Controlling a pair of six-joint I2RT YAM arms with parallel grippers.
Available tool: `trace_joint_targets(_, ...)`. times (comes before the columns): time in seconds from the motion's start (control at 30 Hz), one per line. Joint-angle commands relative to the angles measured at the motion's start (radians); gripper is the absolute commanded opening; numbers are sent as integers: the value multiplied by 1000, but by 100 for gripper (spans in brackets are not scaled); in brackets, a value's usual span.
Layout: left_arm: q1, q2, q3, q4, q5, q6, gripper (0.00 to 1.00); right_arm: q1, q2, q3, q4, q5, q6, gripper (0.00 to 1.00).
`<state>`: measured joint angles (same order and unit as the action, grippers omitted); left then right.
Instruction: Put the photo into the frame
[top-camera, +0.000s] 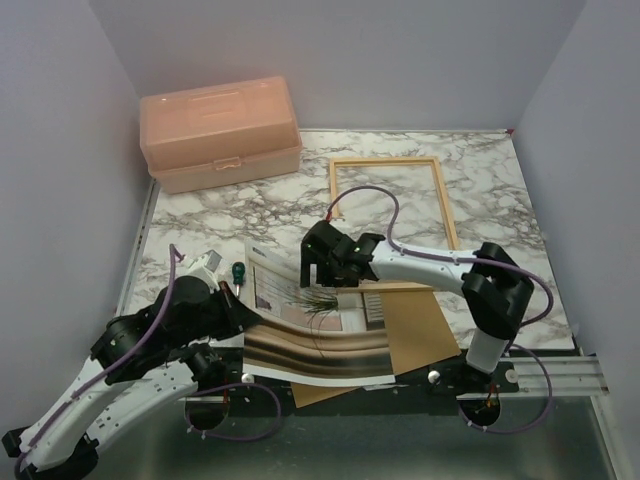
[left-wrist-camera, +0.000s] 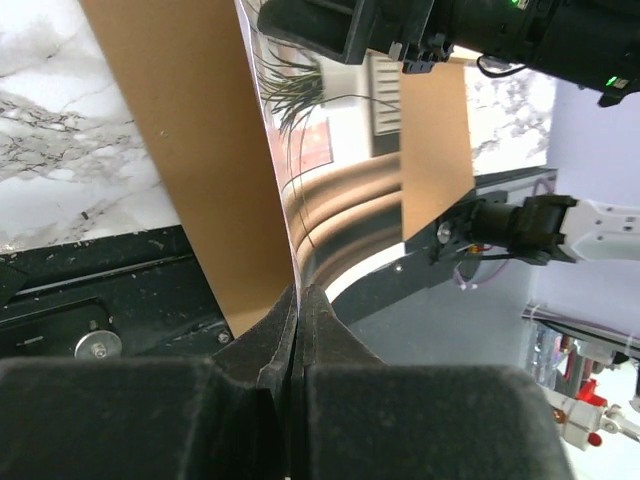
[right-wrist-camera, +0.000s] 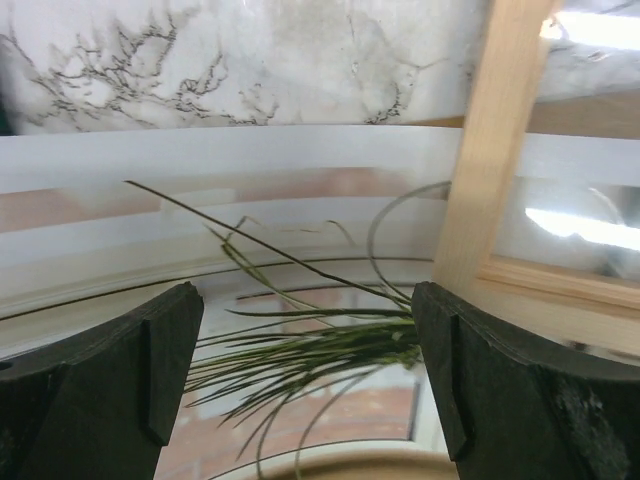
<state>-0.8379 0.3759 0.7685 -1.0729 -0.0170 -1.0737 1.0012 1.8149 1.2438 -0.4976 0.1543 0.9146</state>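
Seen from above, the photo (top-camera: 320, 340) sags in a long curve over the near edge of the surface (top-camera: 220, 215). It partly covers a brown backing board (top-camera: 420, 325) and reaches right up to the frame (top-camera: 388, 160), which is flat at the far right, near a peach toolbox (top-camera: 220, 135).

Only the left wrist view shows the left claw (left-wrist-camera: 298, 300) properly: it is clenched on the photo's edge, and the print rises from between its pads. The right claw (right-wrist-camera: 303, 330) is released, fingers wide, over the printed plant; whether it touches the paper I cannot tell. A light-wood bar (right-wrist-camera: 495, 150) crosses that view, blurred. From above, the right arm (top-camera: 430, 265) hides the frame's near left corner.
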Motion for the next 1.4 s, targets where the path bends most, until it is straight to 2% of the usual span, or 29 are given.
trace_joint_targets(0.0,0,10,131,-71,-61,16,0,-4,-148,-24,-50,82,-54,95)
trace_joint_targets(0.33,0,74,327,-7,-86,-7,0,-4,-552,-102,2,98,-208,98)
trace_joint_targets(0.57,0,98,426,91,-187,-61,0,-4,-799,-153,84,87,-357,100)
trace_joint_targets(0.87,0,181,517,172,-305,-62,0,-4,-847,-156,152,-65,-488,100)
trace_joint_targets(1.1,-1,243,510,194,-391,-90,0,-3,-863,-175,232,-192,-553,100)
trace_joint_targets(1.37,3,309,447,338,-433,-145,0,16,-813,-209,274,-191,-538,100)
